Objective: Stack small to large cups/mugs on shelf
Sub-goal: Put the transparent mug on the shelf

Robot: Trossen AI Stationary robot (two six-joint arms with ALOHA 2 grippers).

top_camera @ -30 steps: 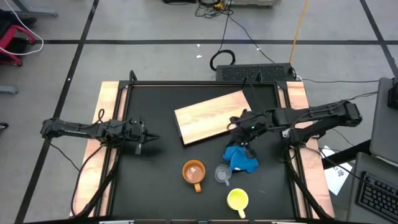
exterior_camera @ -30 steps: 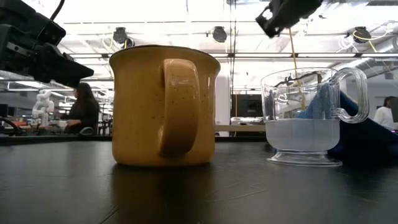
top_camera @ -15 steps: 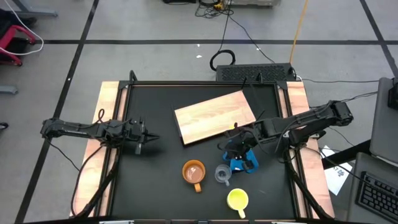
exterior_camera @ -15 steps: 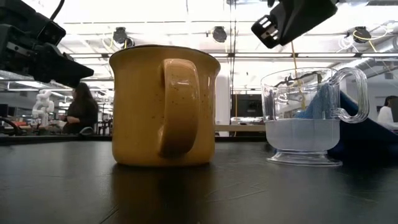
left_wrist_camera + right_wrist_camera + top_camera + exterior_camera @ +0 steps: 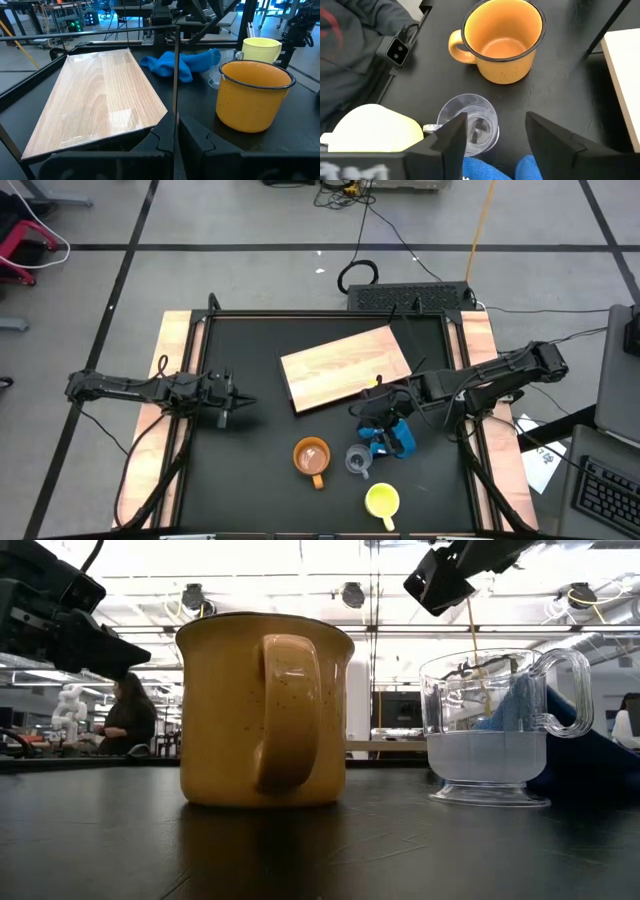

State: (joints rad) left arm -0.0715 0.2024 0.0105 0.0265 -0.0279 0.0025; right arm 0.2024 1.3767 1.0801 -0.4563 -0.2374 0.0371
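The orange mug (image 5: 311, 457) stands upright on the black table, with the small clear glass cup (image 5: 357, 460) just to its right and the yellow mug (image 5: 382, 501) nearer the front edge. The shelf board (image 5: 345, 367) lies flat behind them. My right gripper (image 5: 495, 140) hovers open above the blue cloth (image 5: 390, 438), pointing down at a slant toward the glass cup (image 5: 470, 127) and touching nothing. My left gripper (image 5: 228, 398) waits shut at the table's left, pointing level toward the board (image 5: 95, 95).
The blue cloth (image 5: 490, 170) lies crumpled on the table right behind the glass cup, under my right gripper. A raised frame rail (image 5: 330, 314) runs around the black table. In the low view, people sit in the room beyond.
My right gripper has moved from over the board's right end toward the table's near edge and a little down, stopping above the blue cloth near the glass cup, and it has opened. The mugs, cup and board have stayed where they were.
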